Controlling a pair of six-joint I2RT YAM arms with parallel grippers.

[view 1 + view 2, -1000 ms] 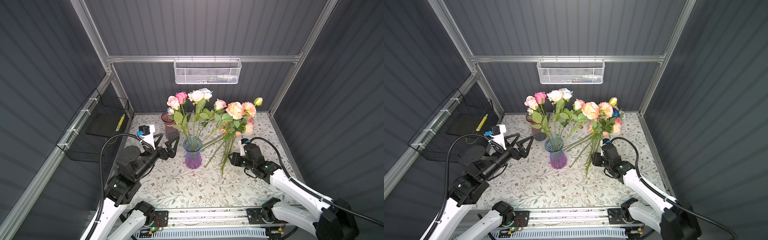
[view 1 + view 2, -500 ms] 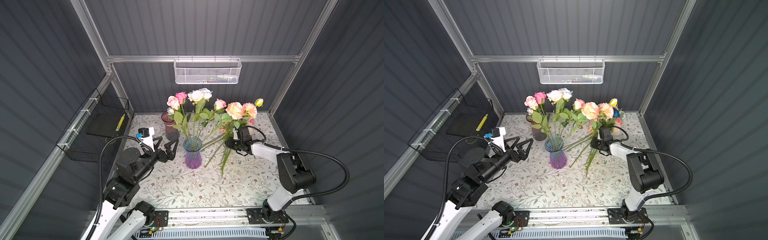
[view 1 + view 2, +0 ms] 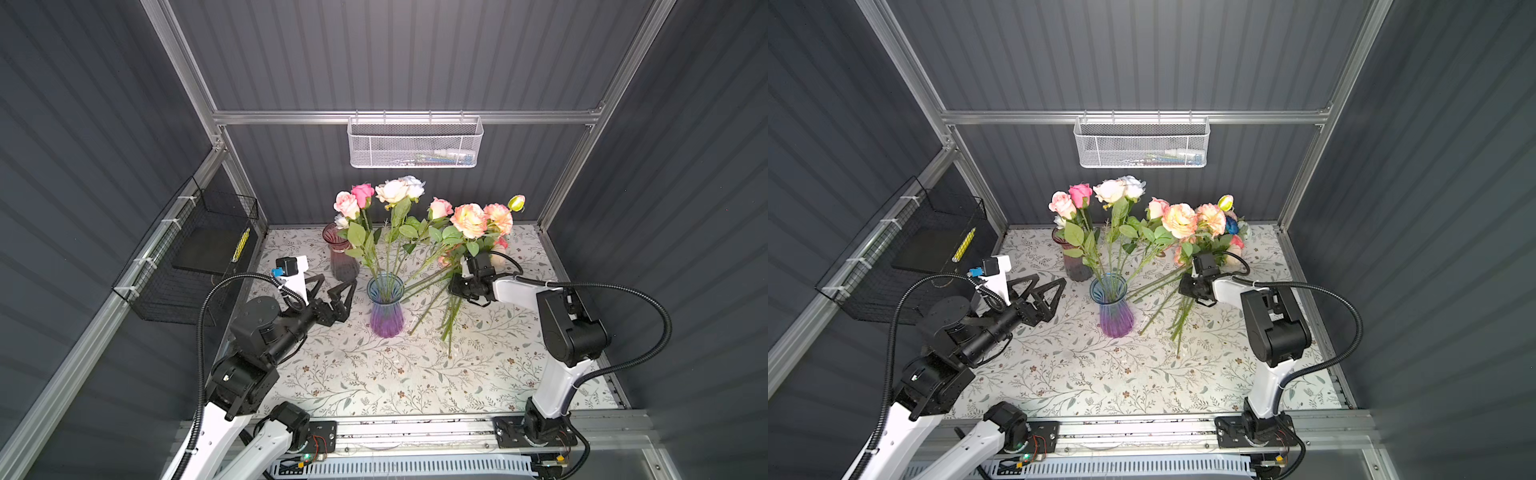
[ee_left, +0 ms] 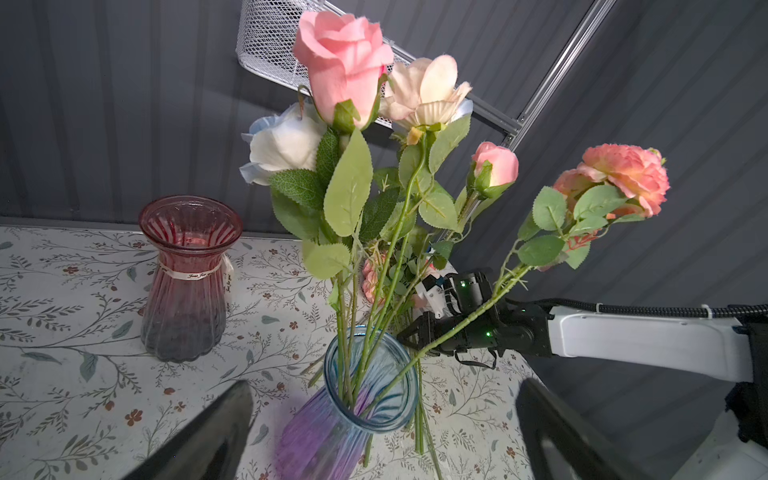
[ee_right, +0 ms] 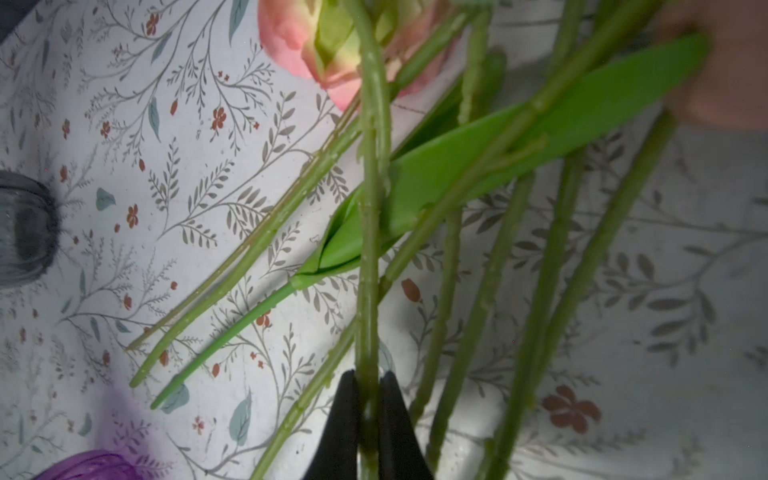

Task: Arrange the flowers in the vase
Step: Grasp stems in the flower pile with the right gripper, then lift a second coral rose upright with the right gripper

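Right gripper (image 5: 369, 376), jaws pinched tight on one long green flower stem (image 5: 369, 291), is mid pick-up and should next lift it over the blue-purple ribbed glass vase (image 3: 386, 309)

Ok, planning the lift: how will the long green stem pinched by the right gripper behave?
The long green stem looks thick and straight in the right gripper: probably stiff, not floppy. The narrow pinch may let it pivot. It crosses loose stems and a broad green leaf, so might drag them.

The floral-patterned table (image 3: 357, 374) bears a blue vase (image 3: 386, 316), a red vase (image 3: 343, 262) and loose flowers (image 3: 450, 328).
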